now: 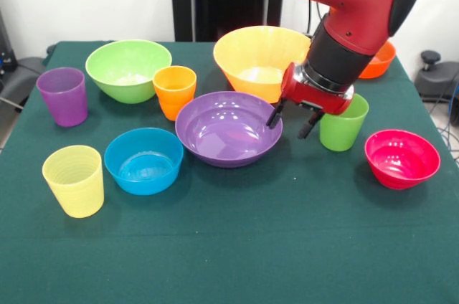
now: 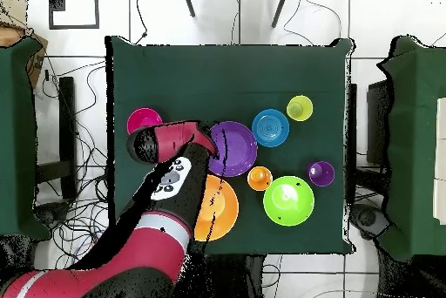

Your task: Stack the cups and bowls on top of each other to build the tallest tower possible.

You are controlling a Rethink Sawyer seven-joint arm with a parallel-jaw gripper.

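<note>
Cups and bowls lying separate on the green worktop (image 1: 229,247); nothing stacked.
Gripper (image 1: 293,122), fingers (image 1: 274,115) spread and empty, hangs between purple bowl (image 1: 228,129) and green cup (image 1: 344,125).

Arm lowered, hand (image 1: 293,119) fingers spread, empty.

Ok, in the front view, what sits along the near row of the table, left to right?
Yellow cup → blue bowl → purple bowl → green cup → pink-red bowl.
</note>
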